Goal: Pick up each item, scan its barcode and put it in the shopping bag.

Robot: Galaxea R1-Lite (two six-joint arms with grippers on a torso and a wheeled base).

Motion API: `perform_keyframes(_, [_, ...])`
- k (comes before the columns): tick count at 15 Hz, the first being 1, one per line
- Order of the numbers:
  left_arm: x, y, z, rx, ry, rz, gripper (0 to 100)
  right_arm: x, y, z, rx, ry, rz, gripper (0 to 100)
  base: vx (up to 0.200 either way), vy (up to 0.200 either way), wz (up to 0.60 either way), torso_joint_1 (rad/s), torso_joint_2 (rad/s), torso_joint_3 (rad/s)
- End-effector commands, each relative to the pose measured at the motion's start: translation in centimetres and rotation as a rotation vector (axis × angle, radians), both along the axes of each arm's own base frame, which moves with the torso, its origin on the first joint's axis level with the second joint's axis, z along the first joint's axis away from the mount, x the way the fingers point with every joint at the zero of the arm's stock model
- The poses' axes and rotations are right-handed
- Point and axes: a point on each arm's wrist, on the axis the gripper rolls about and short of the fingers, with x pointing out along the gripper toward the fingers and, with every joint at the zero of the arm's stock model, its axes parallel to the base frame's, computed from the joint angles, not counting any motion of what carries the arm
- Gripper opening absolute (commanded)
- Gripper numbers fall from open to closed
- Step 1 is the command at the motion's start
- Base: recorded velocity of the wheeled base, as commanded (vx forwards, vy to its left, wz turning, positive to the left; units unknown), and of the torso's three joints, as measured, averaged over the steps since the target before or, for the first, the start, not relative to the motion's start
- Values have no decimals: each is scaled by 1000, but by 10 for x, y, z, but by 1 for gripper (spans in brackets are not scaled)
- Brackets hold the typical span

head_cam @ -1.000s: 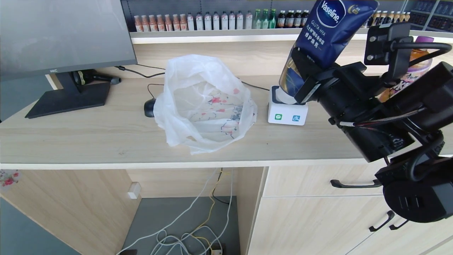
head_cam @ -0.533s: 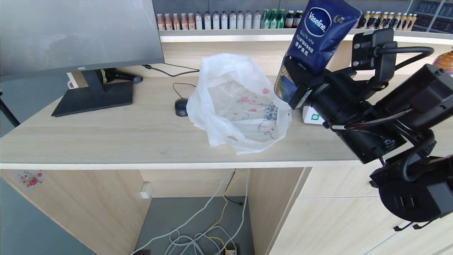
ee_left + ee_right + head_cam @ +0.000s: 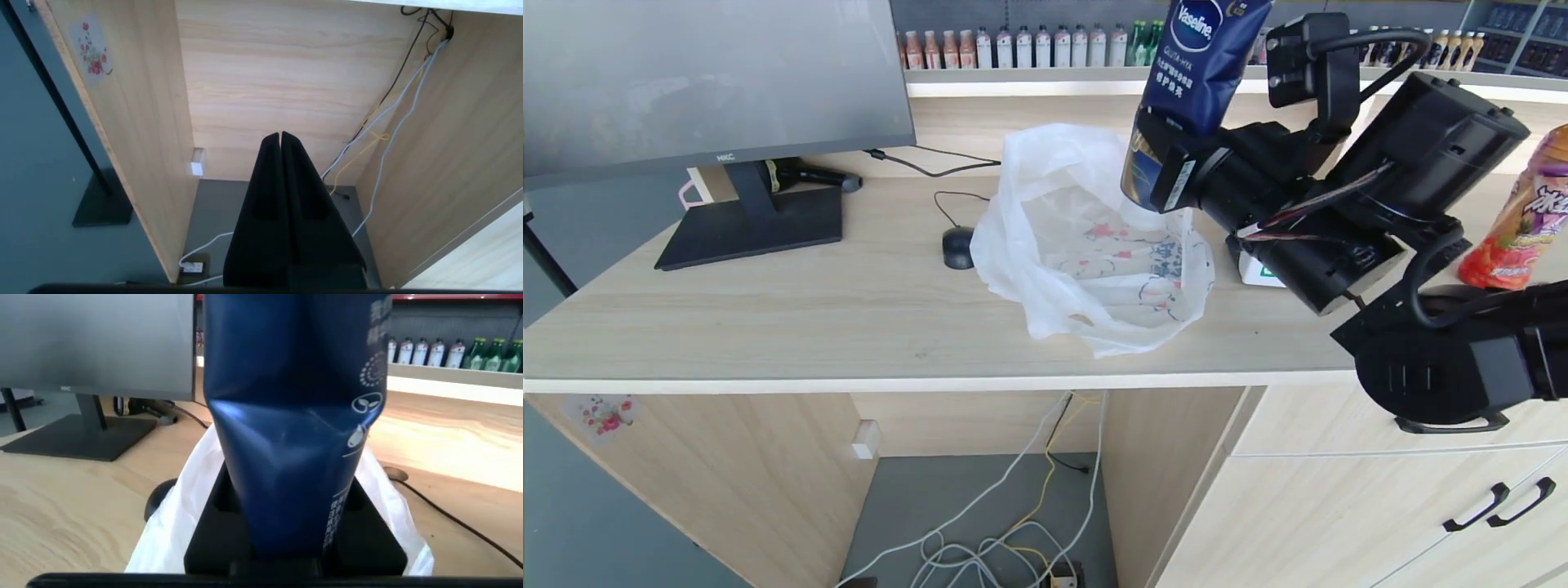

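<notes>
My right gripper (image 3: 1168,167) is shut on a dark blue lotion pouch (image 3: 1188,77), held upright over the far right rim of the white plastic shopping bag (image 3: 1094,245). The bag stands open on the wooden counter (image 3: 768,310), with printed items inside. In the right wrist view the blue pouch (image 3: 290,416) sits between the black fingers (image 3: 212,510), with the bag (image 3: 172,531) just beyond. The white barcode scanner box (image 3: 1258,271) sits on the counter behind my right arm. My left gripper (image 3: 282,143) hangs shut below the counter, facing the cable recess.
A monitor (image 3: 711,82) on a black stand occupies the counter's left. A black mouse (image 3: 957,247) lies beside the bag. An orange drink bottle (image 3: 1523,220) stands at the far right. A shelf of bottles (image 3: 1029,45) runs along the back. Cables (image 3: 980,531) hang under the counter.
The head camera has swung, shifting the scene rightwards. My right gripper has carried the blue pouch left from above the scanner box to over the bag's rim.
</notes>
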Motion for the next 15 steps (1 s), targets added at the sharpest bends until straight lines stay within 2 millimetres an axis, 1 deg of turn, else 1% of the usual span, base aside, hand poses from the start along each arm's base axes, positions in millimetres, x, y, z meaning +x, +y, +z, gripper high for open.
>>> perform_keyframes(1, [0, 0, 0, 0, 0, 0, 0, 23, 16, -3, -5, 24, 6, 0, 0, 0, 0, 0, 0, 0])
perform_keyframes(6, [0, 0, 0, 0, 0, 0, 0, 50, 38, -8, -24, 52, 15, 0, 0, 0, 0, 0, 0, 0])
perform_keyframes(8, [0, 0, 0, 0, 0, 0, 0, 55, 48, -10, -29, 61, 28, 0, 0, 0, 0, 0, 0, 0])
perform_keyframes(10, [0, 0, 0, 0, 0, 0, 0, 59, 52, -12, -33, 67, 31, 0, 0, 0, 0, 0, 0, 0])
perform_keyframes(15, [0, 0, 0, 0, 0, 0, 0, 74, 62, -30, -31, 106, 39, 0, 0, 0, 0, 0, 0, 0])
